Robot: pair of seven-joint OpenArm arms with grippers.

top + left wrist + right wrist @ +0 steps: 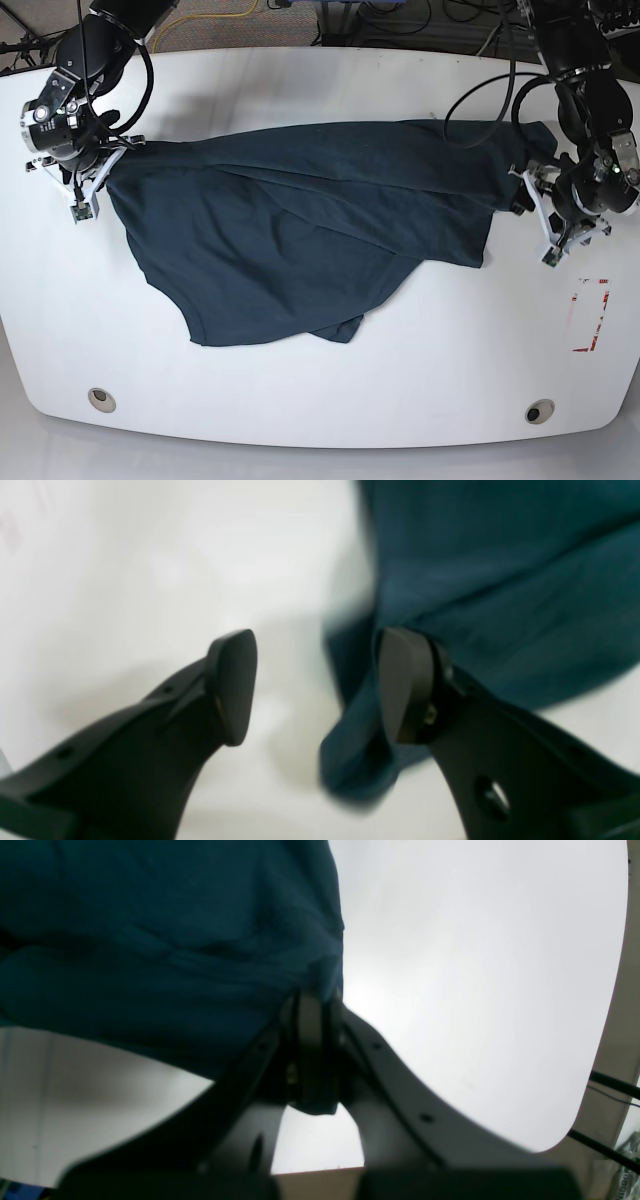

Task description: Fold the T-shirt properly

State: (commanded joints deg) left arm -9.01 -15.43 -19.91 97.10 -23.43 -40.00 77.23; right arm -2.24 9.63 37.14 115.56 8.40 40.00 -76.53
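White and bare around the cloth, the desk [320, 400] has rounded corners, two small round fittings [100, 399] set near its front edge, and a small red-and-white mark [590, 315] on its surface near the left arm. At the right pincer [312, 1040], the two fingers are pressed together on a pinch of blue fabric, so it is grasping the T-shirt [300, 235] at one edge; in the base view this pincer [95, 175] sits at the cloth's corner on that view's left, with its black arm rising toward the back of the desk. The left pincer [320, 685] is released, its fingers spread wide apart: one pad stands over bare desk, the other lies against or just in front of a hanging fold of the shirt, and the blur leaves unclear whether it touches. In the base view this pincer [545, 215] stands just beside the shirt's end on that view's right, its arm bending down from the back corner with cables looping over it. Between the two pincers the dark blue T-shirt lies spread across the middle of the desk, wrinkled, with a loose flap folded over toward the front edge.
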